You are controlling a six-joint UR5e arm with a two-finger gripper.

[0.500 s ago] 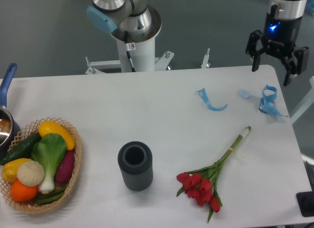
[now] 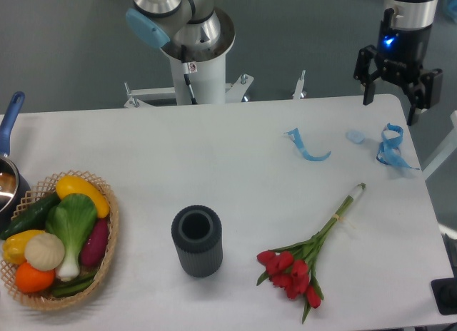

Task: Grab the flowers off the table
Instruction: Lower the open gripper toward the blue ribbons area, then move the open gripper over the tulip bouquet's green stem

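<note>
The pincer [image 2: 392, 104] hangs spread and empty, arm cut off above; flowers [image 2: 307, 256] lie fully visible.

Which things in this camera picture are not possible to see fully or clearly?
- Pot: cut off by the left edge; only its handle and part of the rim show.
- Dark object: cut by the right edge, unidentifiable.
- Gripper: the arm above it leaves the top edge.
- Basket: vegetables hide its inside.
- Small pale item near the ribbons: too small to name.

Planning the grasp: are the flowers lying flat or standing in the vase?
Lying flat: the flowers rest on the table, right of the dark vase, stems pointing away toward the ribbons.
</note>
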